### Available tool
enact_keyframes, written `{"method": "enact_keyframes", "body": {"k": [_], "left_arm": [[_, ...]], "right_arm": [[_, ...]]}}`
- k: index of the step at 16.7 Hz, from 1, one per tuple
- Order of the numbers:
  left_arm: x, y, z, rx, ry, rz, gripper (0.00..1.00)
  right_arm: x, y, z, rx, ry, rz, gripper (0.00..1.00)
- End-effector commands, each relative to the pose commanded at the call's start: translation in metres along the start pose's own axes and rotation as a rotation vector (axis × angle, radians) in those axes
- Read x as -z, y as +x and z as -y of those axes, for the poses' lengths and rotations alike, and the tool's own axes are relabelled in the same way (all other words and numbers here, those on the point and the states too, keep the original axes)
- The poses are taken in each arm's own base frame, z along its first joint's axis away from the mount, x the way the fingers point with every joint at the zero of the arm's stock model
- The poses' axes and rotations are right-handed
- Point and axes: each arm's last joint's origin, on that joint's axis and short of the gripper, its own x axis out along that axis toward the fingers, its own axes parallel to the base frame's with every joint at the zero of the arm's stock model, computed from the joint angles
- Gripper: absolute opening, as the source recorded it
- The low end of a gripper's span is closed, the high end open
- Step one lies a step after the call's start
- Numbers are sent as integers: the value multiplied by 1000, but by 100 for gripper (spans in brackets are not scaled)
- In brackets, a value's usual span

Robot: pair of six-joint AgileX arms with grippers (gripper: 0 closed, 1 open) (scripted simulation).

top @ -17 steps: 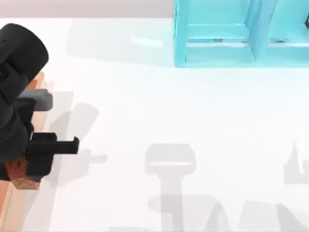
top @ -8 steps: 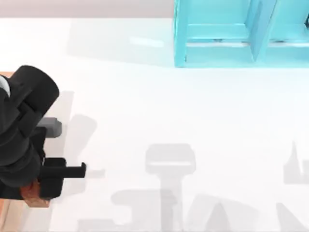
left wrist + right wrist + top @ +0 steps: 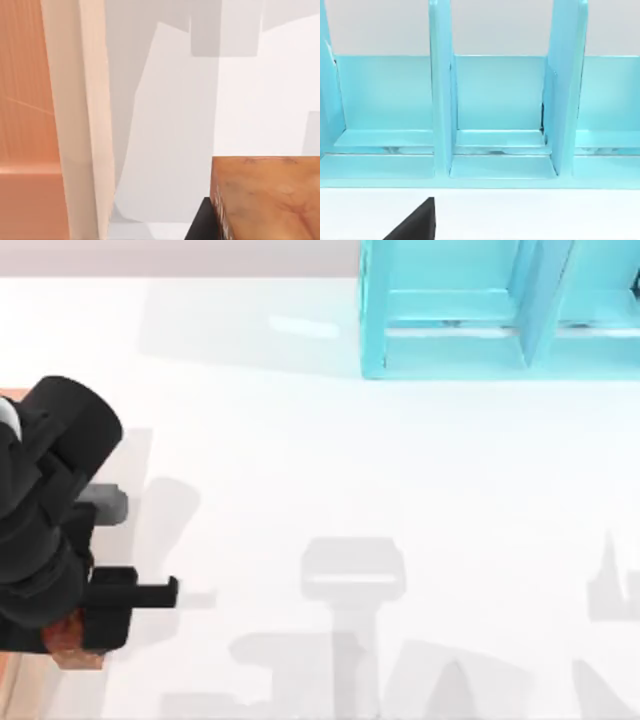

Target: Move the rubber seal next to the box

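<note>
Top view: left gripper (image 3: 85,635) at the table's (image 3: 400,490) left edge, jaws pinching the rubber seal (image 3: 68,645) just beside the box (image 3: 12,680); open tabletop stretches right toward the blue shelf frame (image 3: 450,330). Left wrist view: seal near the box's pale rim (image 3: 80,120). Right wrist view: the frame's compartments ahead; right gripper's jaws cannot be told

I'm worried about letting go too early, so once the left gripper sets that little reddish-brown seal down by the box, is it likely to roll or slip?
The rubber seal looks blocky with flat faces, so it should probably sit still rather than roll. Its slightly glossy surface might slide a little against the left gripper. It looks small beside the box rim, so likely light.
</note>
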Motion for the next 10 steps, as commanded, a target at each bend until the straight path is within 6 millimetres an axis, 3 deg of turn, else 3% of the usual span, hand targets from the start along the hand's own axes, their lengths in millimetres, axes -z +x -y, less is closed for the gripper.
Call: {"method": "enact_keyframes", "body": {"k": [8,10], "left_arm": [[0,0,0,0,0,0,98],[0,0,0,0,0,0,100]], "right_arm": [[0,0,0,0,0,0,100],[0,0,0,0,0,0,100]]}}
